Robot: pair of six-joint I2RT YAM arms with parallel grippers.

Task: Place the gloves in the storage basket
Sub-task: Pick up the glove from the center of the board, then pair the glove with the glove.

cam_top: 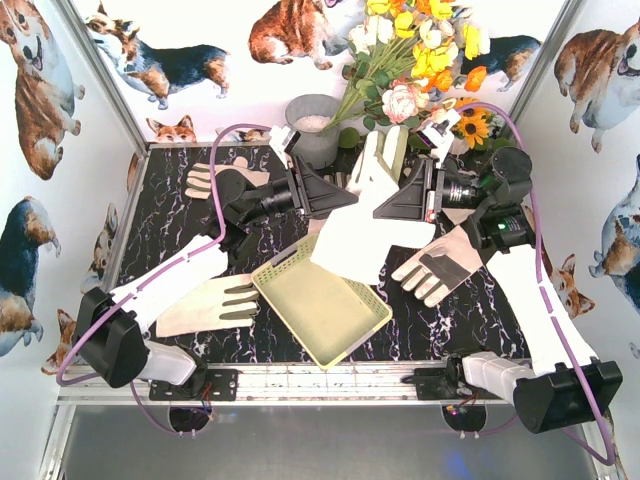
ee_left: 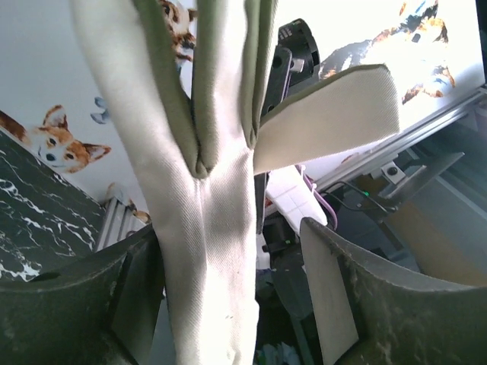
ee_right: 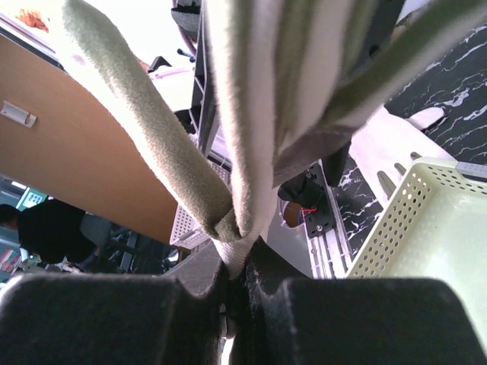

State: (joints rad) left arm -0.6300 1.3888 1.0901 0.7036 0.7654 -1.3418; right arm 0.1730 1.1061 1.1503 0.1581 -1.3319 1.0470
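One cream-white glove [cam_top: 362, 215] hangs in the air over the far end of the pale yellow-green storage basket [cam_top: 300, 262]. My right gripper [cam_top: 402, 205] is shut on its edge; in the right wrist view the fabric [ee_right: 243, 152] is pinched between the closed jaws [ee_right: 242, 266], with the basket [ee_right: 426, 220] below right. My left gripper [cam_top: 335, 195] stands open around the same glove [ee_left: 205, 213]. The cloth rests against one finger, with a gap to the other finger [ee_left: 327, 289]. Five more gloves lie on the table: near left [cam_top: 205, 305], right [cam_top: 440, 265], far left [cam_top: 215, 178], back middle and back right.
A grey metal bucket [cam_top: 312, 120] and a bunch of artificial flowers [cam_top: 420, 60] stand at the back of the black marble table [cam_top: 170, 225]. Corgi-print walls close in both sides. Purple cables [cam_top: 215, 160] loop along each arm.
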